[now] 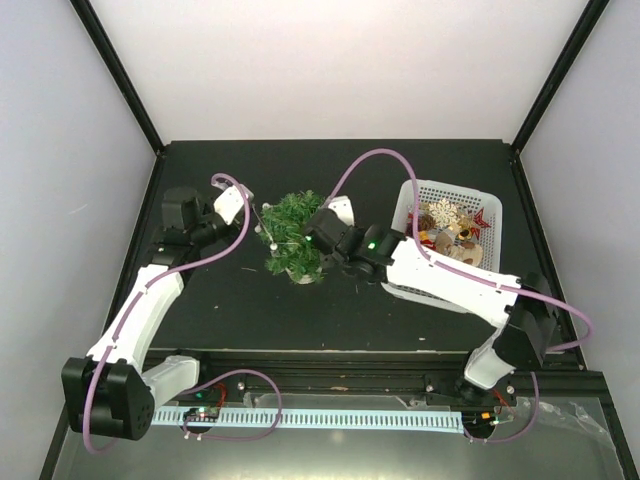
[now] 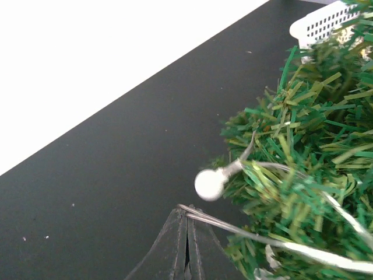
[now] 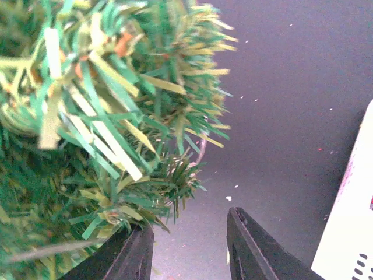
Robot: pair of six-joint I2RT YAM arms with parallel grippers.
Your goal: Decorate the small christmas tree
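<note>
We hold the light string (image 2: 210, 184) pinched at the very tips of our left hand (image 2: 186, 224), fingers pressed together. Our right hand (image 3: 187, 227) gapes wide and grips nothing. We judge that a tug on that thin wire could topple or drag the small christmas tree (image 1: 293, 237), or the wire may slip free. The tree stands in the middle of the counter (image 1: 350, 310), left of the white basket (image 1: 455, 186). It sits between both hands, just beside the left hand's tips, its lower branches brushing the right hand's left finger.

Bright, even light. The wall (image 2: 87, 58) behind the tree (image 2: 303, 146) is blown out white. Close to the right wrist lens, the tree is blurred.
</note>
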